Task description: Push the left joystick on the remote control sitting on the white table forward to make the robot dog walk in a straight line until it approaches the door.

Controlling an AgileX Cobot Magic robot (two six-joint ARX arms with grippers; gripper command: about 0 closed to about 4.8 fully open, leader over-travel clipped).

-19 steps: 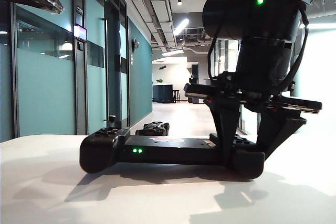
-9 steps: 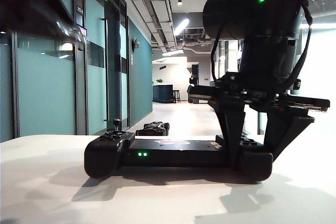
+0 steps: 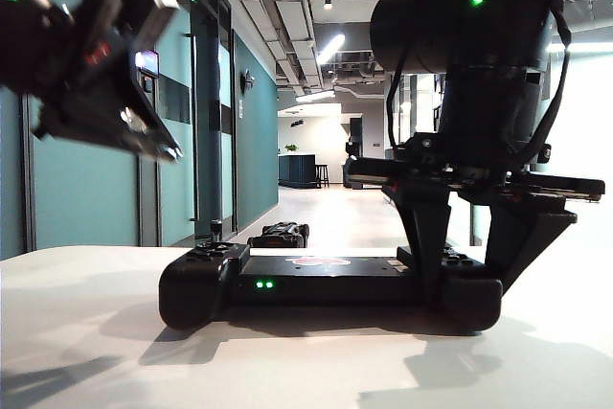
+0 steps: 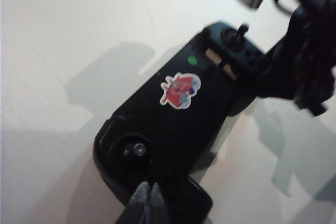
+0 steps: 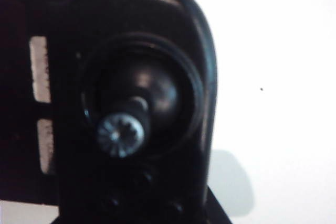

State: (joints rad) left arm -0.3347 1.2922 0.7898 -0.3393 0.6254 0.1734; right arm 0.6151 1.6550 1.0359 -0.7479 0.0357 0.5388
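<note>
The wide black handheld remote control (image 3: 326, 284) lies lengthwise across the matte off-white bench (image 3: 86, 352). Right claw (image 3: 458, 280) straddles its right end, pinching it. Left claw (image 4: 147, 195), tips pressed together, hangs up and left of the left joystick (image 4: 137, 149), so it's the nearer arm.

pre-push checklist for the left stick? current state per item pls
1. Remote control flat on the white table: ok.
2. Right gripper clamped over the controller's right end: ok.
3. Left gripper shut, tips together for poking: ok.
4. Left gripper on the left joystick: not ok; in the exterior view it hangs high, above and left of the controller.
5. Green lights lit: ok.
6. Robot dog on the corridor floor beyond the table; path to door: cannot tell.
</note>
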